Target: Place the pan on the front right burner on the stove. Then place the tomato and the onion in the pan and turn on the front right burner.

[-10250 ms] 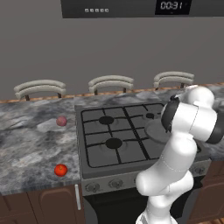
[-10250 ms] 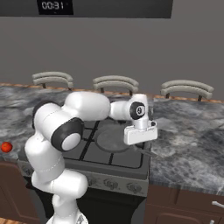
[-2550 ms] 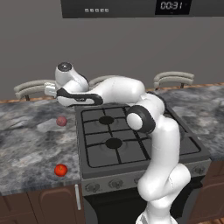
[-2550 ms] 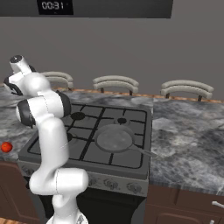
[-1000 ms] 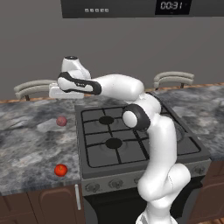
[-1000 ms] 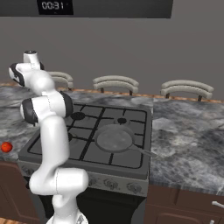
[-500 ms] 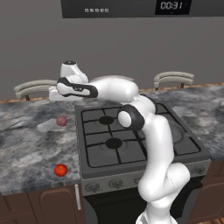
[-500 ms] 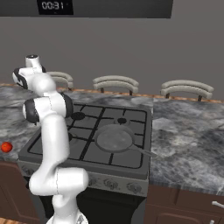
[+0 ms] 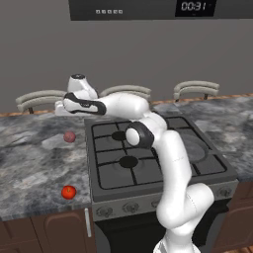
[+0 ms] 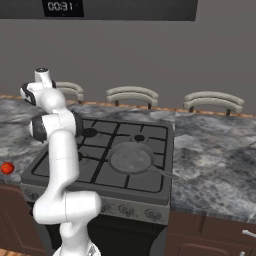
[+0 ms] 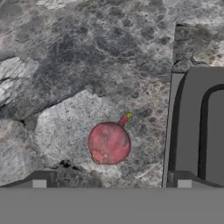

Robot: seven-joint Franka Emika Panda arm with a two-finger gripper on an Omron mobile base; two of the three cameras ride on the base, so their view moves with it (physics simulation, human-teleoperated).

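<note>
The onion (image 11: 109, 142), a dull pinkish-purple ball, lies on the marble counter left of the stove (image 9: 114, 174); I also see the onion (image 9: 69, 137) from the left base view. My gripper (image 11: 111, 181) is open and hangs above it, and the onion lies straight ahead between the wide-apart fingertips (image 11: 39, 180). Nothing is held. The tomato (image 9: 68, 192) rests near the counter's front edge, and the tomato (image 10: 6, 168) also shows at the far left. The pan (image 10: 131, 156) sits on the stove's front right grate and hides the front right burner. My arm partly covers the pan (image 9: 197, 147).
The stove's raised edge (image 11: 177, 127) runs close beside the onion. A row of knobs (image 10: 150, 213) lines the stove front. Chair backs (image 9: 35, 98) stand behind the counter. A range hood hangs above the stove.
The hand has sunk a little and shifted slightly left over the onion. The jaws stay wide. The pan, tomato and onion have not moved.
</note>
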